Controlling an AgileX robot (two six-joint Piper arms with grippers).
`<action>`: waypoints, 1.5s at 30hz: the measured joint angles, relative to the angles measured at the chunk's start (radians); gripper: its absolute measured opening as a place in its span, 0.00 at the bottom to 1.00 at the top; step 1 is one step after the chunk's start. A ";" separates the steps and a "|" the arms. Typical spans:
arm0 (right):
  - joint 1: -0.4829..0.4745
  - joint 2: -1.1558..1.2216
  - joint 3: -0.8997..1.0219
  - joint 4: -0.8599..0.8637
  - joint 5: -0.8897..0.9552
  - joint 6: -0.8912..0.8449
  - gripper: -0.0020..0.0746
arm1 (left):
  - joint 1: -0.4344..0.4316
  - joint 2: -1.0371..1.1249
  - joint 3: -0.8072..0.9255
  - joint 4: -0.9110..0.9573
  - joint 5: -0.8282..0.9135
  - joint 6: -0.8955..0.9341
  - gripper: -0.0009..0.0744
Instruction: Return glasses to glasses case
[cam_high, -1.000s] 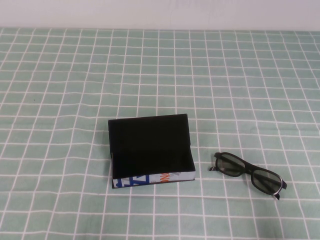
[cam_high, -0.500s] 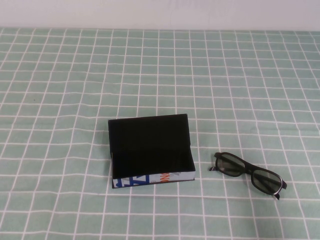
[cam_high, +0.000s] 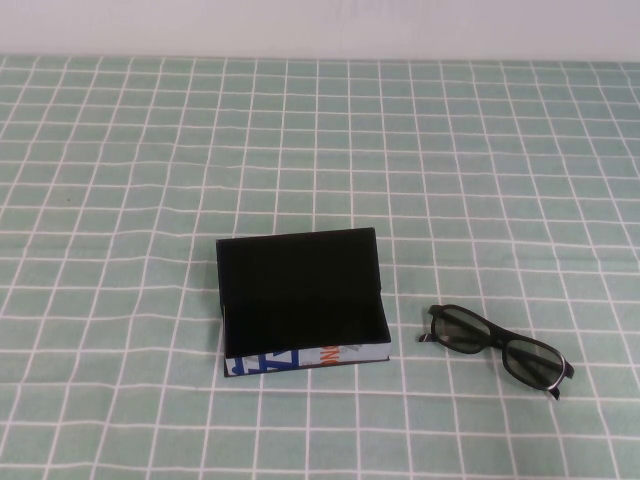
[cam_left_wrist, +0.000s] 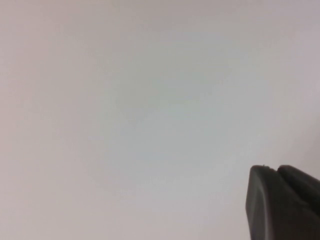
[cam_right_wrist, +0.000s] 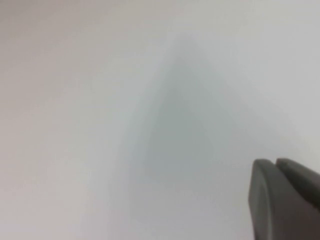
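The glasses case (cam_high: 300, 300) print is unreadable.

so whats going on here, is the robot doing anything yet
Nothing is being handled. The glasses lie folded on the checked tablecloth, to the right of the glasses case and apart from it. The case sits open with its lid raised, black inside, and has nothing in it. Neither arm shows over the table in the high view. The left gripper and right gripper show only as a dark edge in their own wrist views, facing a blank pale surface. Putting the glasses away has not begun.
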 joint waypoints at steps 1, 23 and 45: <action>0.000 0.000 -0.006 0.003 -0.043 0.017 0.01 | 0.000 0.000 0.000 -0.002 -0.059 -0.024 0.00; 0.000 0.468 -1.162 -0.036 0.885 0.108 0.01 | 0.000 0.321 -1.081 0.002 0.769 -0.144 0.00; 0.046 1.180 -1.391 -0.105 1.444 0.099 0.01 | 0.000 0.897 -1.171 0.035 1.608 -0.009 0.00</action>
